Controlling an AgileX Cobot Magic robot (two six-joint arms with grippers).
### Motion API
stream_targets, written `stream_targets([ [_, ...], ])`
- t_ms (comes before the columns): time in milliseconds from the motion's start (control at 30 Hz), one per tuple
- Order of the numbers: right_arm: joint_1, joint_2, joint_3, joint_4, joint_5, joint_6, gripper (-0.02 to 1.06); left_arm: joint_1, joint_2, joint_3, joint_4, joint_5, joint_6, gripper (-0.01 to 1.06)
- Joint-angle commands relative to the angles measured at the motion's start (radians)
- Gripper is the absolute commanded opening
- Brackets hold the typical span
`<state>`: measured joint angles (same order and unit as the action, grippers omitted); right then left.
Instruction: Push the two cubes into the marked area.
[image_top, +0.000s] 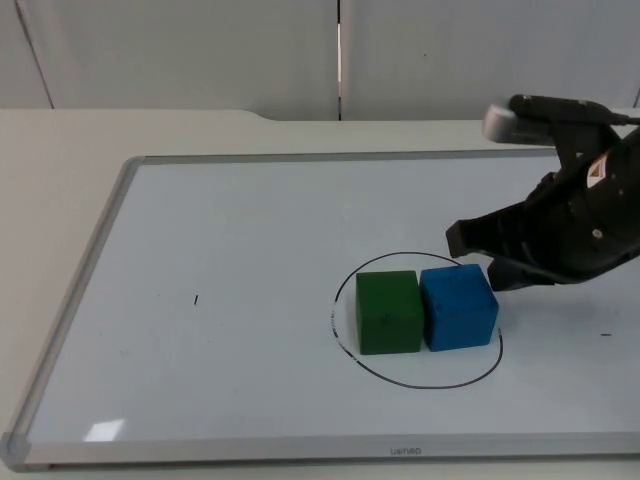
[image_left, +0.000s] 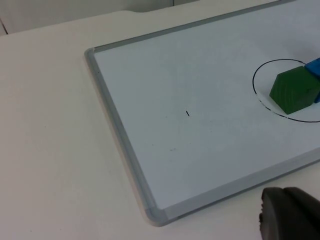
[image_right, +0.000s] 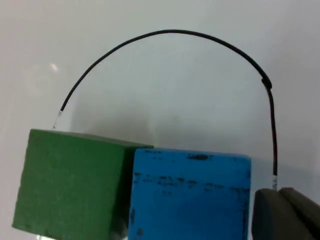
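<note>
A green cube and a blue cube stand side by side, touching, inside a black circle drawn on a whiteboard. The blue cube's right side is close to the line. My right gripper hovers just behind the blue cube's far right corner, shut and holding nothing. In the right wrist view, the blue cube and green cube sit close in front of the fingertip, with the circle arching beyond them. The left arm waits off the board's near-left corner; its fingertip faces the green cube.
The whiteboard has a raised grey frame and lies flat on the white table. A small black tick mark is drawn on its left half. The grey partition wall stands behind the table.
</note>
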<state>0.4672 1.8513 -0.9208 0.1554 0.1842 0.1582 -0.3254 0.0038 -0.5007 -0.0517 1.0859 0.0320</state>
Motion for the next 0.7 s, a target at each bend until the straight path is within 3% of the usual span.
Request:
stream_targets([
  [0, 0.004, -0.015, 0.002, -0.033, 0.009, -0.013, 0.0, 0.003, -0.004, 0.006, -0.005, -0.01, -0.002, 0.0],
  [233, 0.004, -0.179, 0.002, -0.172, 0.08, -0.013, 0.0, 0.003, -0.004, 0.006, -0.005, -0.01, -0.002, 0.0],
  [433, 0.004, -0.398, 0.002, -0.222, 0.135, -0.013, 0.0, 0.003, -0.004, 0.006, -0.005, -0.01, -0.002, 0.0],
  [667, 0.004, -0.685, 0.002, -0.268, 0.266, -0.021, 0.0, 0.003, -0.004, 0.006, -0.005, -0.01, -0.002, 0.0],
])
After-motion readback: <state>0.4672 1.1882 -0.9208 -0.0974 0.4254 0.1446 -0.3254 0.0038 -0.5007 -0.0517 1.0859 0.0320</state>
